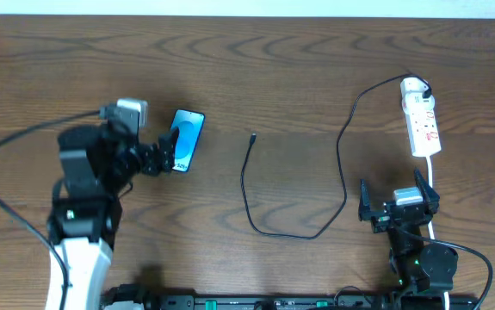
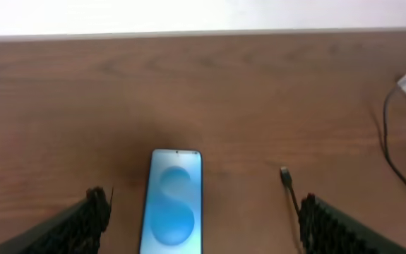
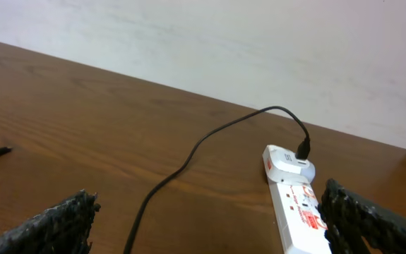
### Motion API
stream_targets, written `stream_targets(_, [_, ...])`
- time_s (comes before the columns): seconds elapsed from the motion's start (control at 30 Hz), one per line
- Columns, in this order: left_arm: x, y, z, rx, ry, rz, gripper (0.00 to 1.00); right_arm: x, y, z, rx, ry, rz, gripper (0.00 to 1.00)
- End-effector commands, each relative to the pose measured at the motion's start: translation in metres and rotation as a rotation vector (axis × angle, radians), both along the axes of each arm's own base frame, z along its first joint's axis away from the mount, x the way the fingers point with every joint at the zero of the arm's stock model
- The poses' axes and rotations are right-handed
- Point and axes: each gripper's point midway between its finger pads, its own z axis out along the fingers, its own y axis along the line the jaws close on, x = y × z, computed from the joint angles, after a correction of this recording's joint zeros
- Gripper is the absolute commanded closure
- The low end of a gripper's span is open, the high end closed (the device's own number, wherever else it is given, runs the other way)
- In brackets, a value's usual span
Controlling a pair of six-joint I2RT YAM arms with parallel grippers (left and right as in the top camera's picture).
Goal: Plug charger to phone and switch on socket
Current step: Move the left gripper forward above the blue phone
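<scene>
Our left hand [image 2: 204, 203] stands open, high above the table by the phone [image 2: 174, 204]; our right hand [image 1: 396, 200] gapes beside the socket [image 1: 421, 120].

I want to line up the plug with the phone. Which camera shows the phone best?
The left wrist view: the phone lies face up, large and centred between the open fingers, though its near end is cut off by the frame. Overhead shows the phone small and slanted. The right wrist view misses it.
</scene>
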Motion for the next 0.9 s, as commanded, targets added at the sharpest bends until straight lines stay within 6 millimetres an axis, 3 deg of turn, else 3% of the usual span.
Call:
stream_targets(0.0, [0.017, -0.004, 0.022, -0.006, 0.021, -0.027, 0.12, 0.000, 0.000, -0.001, 0.012, 0.001, -0.003, 0.01])
stream_targets(0.63, [0.077, -0.002, 0.058, -0.012, 0.232, -0.036, 0.13, 0.000, 0.000, -0.001, 0.012, 0.001, -0.002, 0.01])
stream_targets(0.87, [0.086, -0.004, 0.055, 0.014, 0.372, -0.052, 0.13, 0.000, 0.000, -0.001, 0.012, 0.001, -0.002, 0.01])
